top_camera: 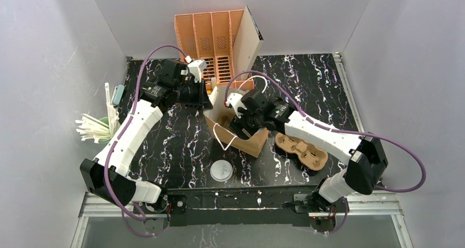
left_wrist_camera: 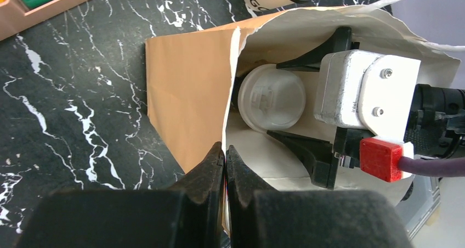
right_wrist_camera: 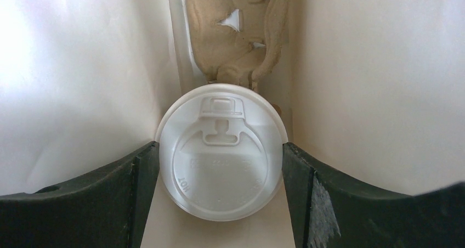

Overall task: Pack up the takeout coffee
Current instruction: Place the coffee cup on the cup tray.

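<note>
Right end effector clamps white-lidded cup inside bag.
Left end effector pinches its rim; walls hug both sides, pulp carrier at twelve o'clock.

A black tabletop veined with white marbling sits inside a booth closed by 3 plain pale grey walls. An orange slotted organizer stands at the back wall. An aluminium rail runs along the near edge. The light is soft and even.

Paper bag tight around right gripper
</note>
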